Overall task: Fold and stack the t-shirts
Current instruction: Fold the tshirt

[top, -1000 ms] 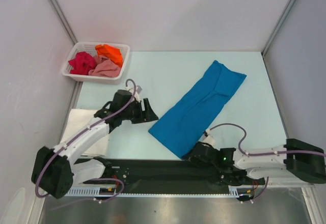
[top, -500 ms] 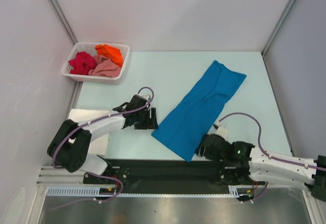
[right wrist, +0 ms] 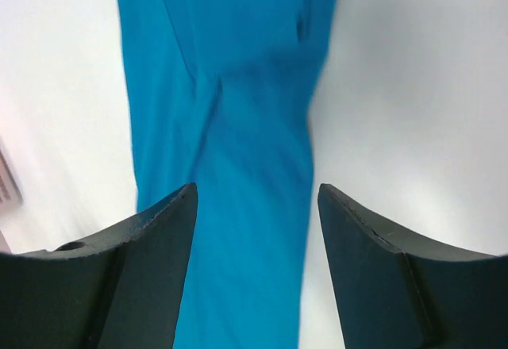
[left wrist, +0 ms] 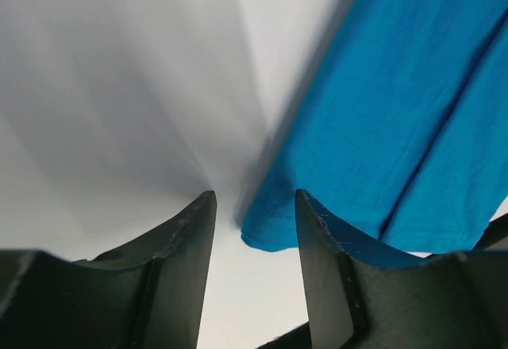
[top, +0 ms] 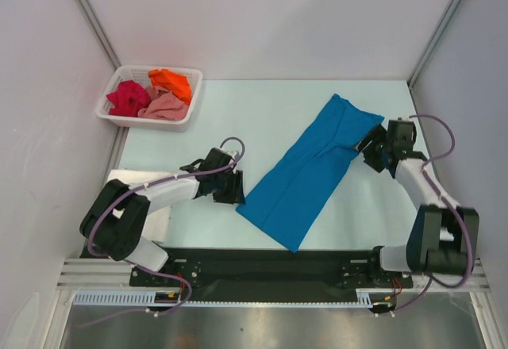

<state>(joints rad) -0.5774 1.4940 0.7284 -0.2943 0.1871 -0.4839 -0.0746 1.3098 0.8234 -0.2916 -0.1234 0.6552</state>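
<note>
Item 1: blue t-shirt [top: 313, 170]. It is lying as a long, narrow, folded strip, running on a diagonal from lower centre to upper right of the overhead view, flat on the pale table [top: 254, 119]. In the left wrist view the blue t-shirt [left wrist: 381, 127] is filling the right side. In the right wrist view the blue t-shirt [right wrist: 230, 127] is running down the middle with creases showing.

Item 2: left gripper [top: 233, 189]. It is sitting just beside the strip's lower-left corner. In its own camera the left gripper [left wrist: 254, 202] is showing jaws parted by a narrow gap, with the cloth corner showing in that gap and nothing clamped.

Item 3: right gripper [top: 370, 144]. It is sitting at the strip's upper-right end. The right gripper [right wrist: 255, 198] is standing wide, with cloth beneath and nothing held.

Item 4: white t-shirt [top: 125, 179]. It is lying flat at centre left, partly under the left arm.

Item 5: white basket [top: 147, 120], upper left. It is holding the crimson t-shirt [top: 127, 97], orange t-shirt [top: 171, 82] and pink t-shirt [top: 164, 107], all bunched together.
</note>
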